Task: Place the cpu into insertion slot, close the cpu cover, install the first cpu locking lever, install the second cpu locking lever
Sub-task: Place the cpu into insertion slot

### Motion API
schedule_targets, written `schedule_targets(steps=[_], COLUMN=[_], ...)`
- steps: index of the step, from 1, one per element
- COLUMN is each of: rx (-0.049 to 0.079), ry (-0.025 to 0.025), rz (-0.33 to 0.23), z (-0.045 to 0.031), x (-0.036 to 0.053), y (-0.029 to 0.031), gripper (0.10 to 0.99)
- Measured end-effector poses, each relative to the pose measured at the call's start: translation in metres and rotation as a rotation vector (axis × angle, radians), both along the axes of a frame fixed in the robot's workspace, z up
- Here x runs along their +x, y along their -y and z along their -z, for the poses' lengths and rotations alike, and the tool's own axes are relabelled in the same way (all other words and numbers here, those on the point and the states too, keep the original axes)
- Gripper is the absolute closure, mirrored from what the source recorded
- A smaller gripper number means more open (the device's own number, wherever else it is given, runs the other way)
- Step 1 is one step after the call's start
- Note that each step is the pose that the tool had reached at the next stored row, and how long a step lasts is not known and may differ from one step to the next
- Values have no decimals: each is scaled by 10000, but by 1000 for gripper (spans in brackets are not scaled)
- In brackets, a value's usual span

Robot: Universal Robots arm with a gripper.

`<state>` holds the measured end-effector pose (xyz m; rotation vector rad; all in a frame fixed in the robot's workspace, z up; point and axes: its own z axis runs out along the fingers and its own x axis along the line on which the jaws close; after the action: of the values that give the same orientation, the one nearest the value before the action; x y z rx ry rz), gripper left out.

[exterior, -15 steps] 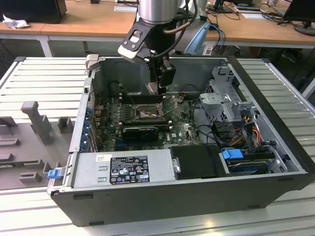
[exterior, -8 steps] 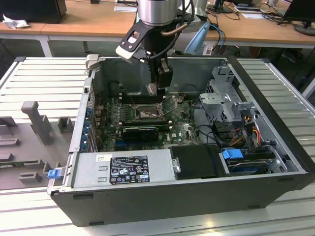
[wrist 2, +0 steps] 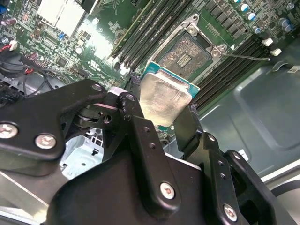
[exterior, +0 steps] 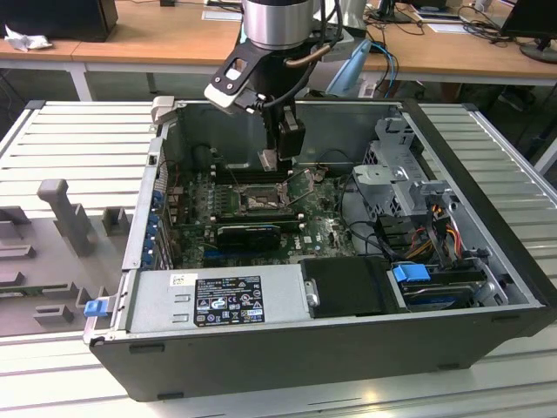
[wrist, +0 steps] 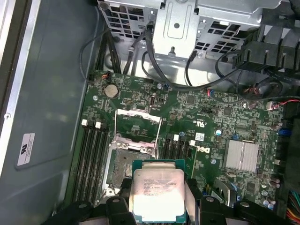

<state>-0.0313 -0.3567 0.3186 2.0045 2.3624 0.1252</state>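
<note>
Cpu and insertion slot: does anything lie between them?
Nothing. In the first wrist view the cpu, clamped in the gripper, hangs near the open insertion slot with no part between them; the cpu cover stands swung open beyond the slot.

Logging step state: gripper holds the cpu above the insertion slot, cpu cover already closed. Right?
Not quite. The cpu cover is open, swung up off the insertion slot, whose pin field lies bare in the first wrist view. The gripper does hold the cpu above it.
</note>
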Motion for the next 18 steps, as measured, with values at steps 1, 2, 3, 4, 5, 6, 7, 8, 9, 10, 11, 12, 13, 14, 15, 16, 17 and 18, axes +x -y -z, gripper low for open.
schedule_targets(steps=[1, 2, 3, 4, 5, 6, 7, 8, 9, 10, 11, 12, 13, 14, 15, 16, 17, 18], rx=[0, 0, 0, 0, -1, 0, -1, -1, 0, 0, -1, 0, 0, -1, -1, 0, -1, -1], ry=[0, 0, 0, 0, 0, -1, -1, 0, 0, 0, -1, -1, -1, -1, -1, 0, 0, 0], rz=[14, 25, 36, 46, 56, 72, 81, 93, 109, 123, 142, 156, 166, 179, 188, 205, 221, 230], z=[5, 9, 12, 16, 19, 24, 26, 29, 32, 36, 40, 43, 44, 47, 48, 52, 55, 56], x=[0, 0, 0, 0, 0, 0, 0, 0, 0, 0, 0, 0, 0, 0, 0, 0, 0, 0], y=[0, 0, 0, 0, 0, 0, 0, 0, 0, 0, 0, 0, 0, 0, 0, 0, 0, 0], gripper=[561, 561, 561, 561, 561, 561, 561, 561, 561, 561, 561, 561, 561, 561, 561, 561, 561, 561])
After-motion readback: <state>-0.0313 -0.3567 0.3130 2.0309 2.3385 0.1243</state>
